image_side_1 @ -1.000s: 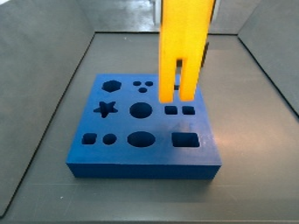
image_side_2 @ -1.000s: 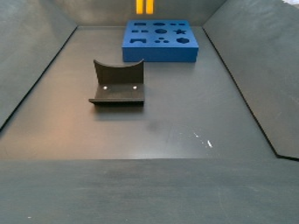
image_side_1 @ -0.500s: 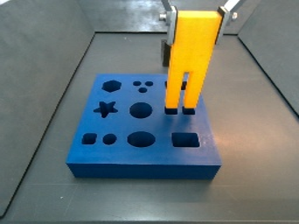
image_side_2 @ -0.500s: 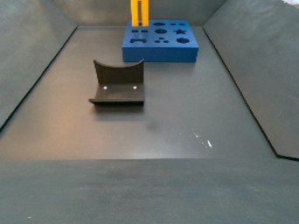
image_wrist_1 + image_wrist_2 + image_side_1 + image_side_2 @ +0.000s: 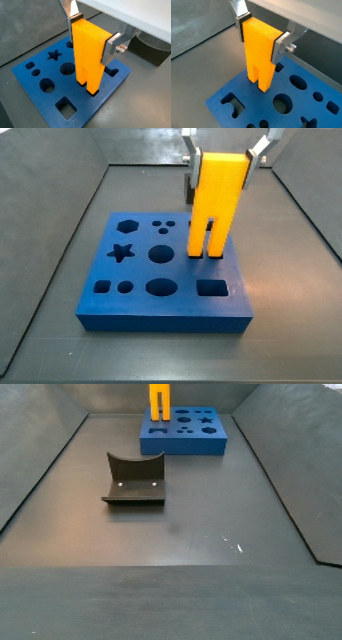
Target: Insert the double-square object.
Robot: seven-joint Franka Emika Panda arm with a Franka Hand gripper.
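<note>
Lowered further since half a second ago, the double-square object (image 5: 213, 205) is now held upright with both prong tips just at the paired square holes of the blue board (image 5: 134, 288). It is pinched near its top by the gripper (image 5: 91, 35), fingers (image 5: 111, 47) closed flat against both faces. The fixture (image 5: 134, 479) stands well apart.

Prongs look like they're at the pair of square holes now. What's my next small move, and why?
Probably ease straight down a little more before letting go. The gripper holds the double-square object upright by its top, fingers on both sides. In a side view its two prongs meet the blue board at the square holes, but most of the block stands above it.
</note>
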